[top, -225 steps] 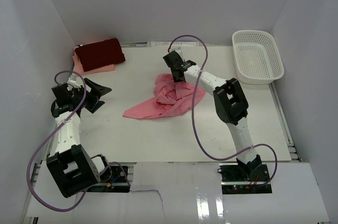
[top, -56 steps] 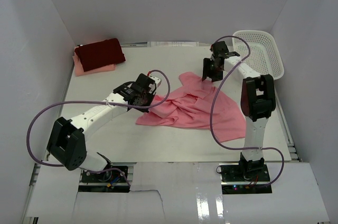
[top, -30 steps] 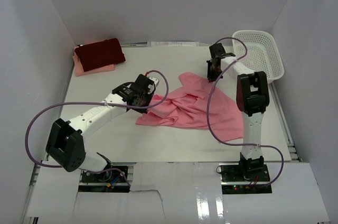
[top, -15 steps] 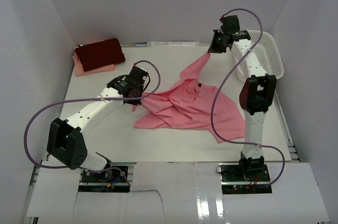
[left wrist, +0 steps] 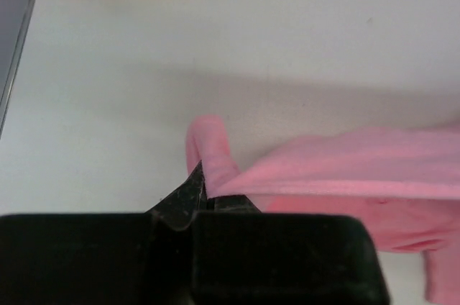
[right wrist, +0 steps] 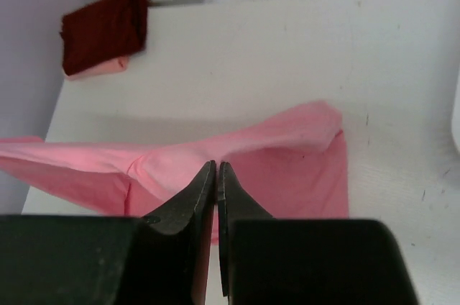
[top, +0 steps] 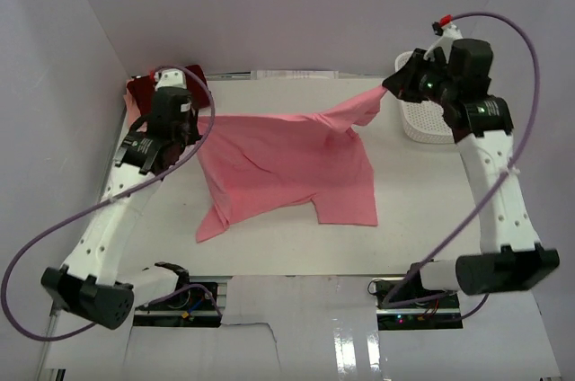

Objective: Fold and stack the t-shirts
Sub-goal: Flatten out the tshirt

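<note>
Bounding the white table [top: 431,201] and salmon-pink t-shirt [top: 287,161] stand pale walls [top: 287,13].

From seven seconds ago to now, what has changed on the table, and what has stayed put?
The salmon-pink shirt, crumpled mid-table earlier, is now stretched wide between both arms. The left fingers took one end and pulled it left; the right fingers took the other and carried it up and right, toward the basket. The maroon shirt on the peach shirt and the basket stayed put.

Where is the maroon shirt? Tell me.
Top view: the maroon shirt lies folded at the far-left corner, on the peach shirt, behind the left gripper.
</note>
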Tool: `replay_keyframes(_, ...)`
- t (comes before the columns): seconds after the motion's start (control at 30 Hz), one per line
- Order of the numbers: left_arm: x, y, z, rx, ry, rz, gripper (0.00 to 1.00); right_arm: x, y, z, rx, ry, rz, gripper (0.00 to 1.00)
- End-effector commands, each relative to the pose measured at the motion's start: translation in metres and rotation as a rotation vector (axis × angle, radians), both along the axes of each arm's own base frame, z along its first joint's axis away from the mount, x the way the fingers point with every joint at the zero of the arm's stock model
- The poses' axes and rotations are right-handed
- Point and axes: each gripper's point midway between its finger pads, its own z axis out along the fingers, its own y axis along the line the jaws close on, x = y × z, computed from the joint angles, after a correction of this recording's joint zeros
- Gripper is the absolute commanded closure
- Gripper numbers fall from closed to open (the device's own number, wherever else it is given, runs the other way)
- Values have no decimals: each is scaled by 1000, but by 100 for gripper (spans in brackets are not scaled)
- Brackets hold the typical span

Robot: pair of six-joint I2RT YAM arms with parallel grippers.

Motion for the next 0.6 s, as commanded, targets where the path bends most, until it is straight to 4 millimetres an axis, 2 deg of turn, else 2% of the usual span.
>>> replay_keyframes(0.0,-25,8,78,-107,-271,5,100,-68,-11,108,3,-401,10,92)
replay_keyframes(0.03,-39,4,97,-160,-359,-38,100,-79,-14,105,0,-426,6,92)
replay_keyframes(0.07,-48,3,106,-184,-405,-64,100,-96,-17,118,0,-489,0,92)
replay_keyframes(0.1,-56,1,115,-208,-449,-90,100,-130,-23,145,-1,-616,-9,92)
replay_keyframes(0.13,-63,0,127,-236,-508,-106,100,-145,-26,152,-6,-661,-14,92)
replay_keyframes(0.17,-86,0,139,-273,-576,-147,100,-159,-28,155,-15,-702,-17,92)
replay_keyframes(0.2,-96,-1,152,-295,-644,-176,100,-196,-34,175,-19,-821,-27,92)
replay_keyframes(0.23,-108,-1,160,-312,-693,-201,100,-213,-37,182,-17,-870,-34,92)
replay_keyframes(0.27,-129,4,165,-329,-762,-218,100,-224,-39,179,-9,-903,-37,92)
replay_keyframes(0.3,-140,3,170,-344,-803,-251,100,-260,-44,191,10,-1002,-52,92)
replay_keyframes(0.37,-159,6,183,-363,-896,-277,100,-286,-51,203,46,-1077,-77,92)
replay_keyframes(0.4,-174,10,188,-380,-940,-284,100,-310,-53,214,62,-1133,-74,92)
replay_keyframes(0.43,-182,11,192,-391,-962,-290,100,-322,-55,220,78,-1150,-72,92)
replay_keyframes(0.47,-187,12,195,-397,-976,-293,100,-343,-57,230,93,-1193,-64,92)
replay_keyframes(0.57,-202,16,205,-419,-1020,-300,100,-364,-65,241,123,-1241,-91,92)
